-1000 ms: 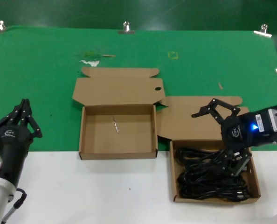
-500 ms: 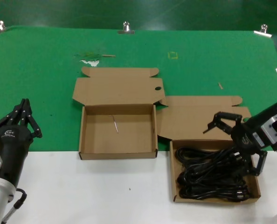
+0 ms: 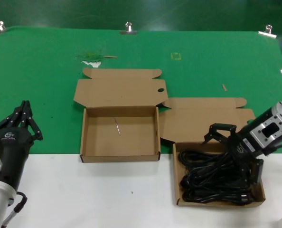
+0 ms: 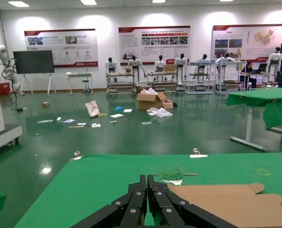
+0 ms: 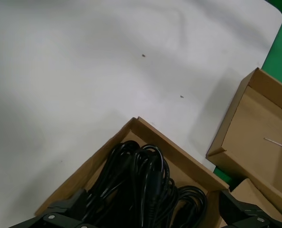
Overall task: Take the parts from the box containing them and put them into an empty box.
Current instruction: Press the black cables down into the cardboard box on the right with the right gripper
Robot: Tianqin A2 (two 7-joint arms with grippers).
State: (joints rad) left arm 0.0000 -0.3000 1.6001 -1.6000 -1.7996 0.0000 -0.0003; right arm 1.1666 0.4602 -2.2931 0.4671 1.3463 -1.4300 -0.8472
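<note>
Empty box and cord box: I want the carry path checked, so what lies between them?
In the head view, only the cord box's open lid flap fills the gap beside the empty box.

Even, bright overhead light, ceiling panels [image 4: 89, 2] glowing and mirrored as glare on the glossy hall floor [image 4: 46, 170], soft shadows beside the cardboard boxes [image 3: 120, 133], black cords [image 5: 136, 185] nearly detailless, white tabletop [image 5: 84, 71] slightly washed out and soft

matt brown cardboard box [image 3: 178, 183], rubbery black cords [image 3: 212, 175], green cloth [image 3: 46, 80]
</note>
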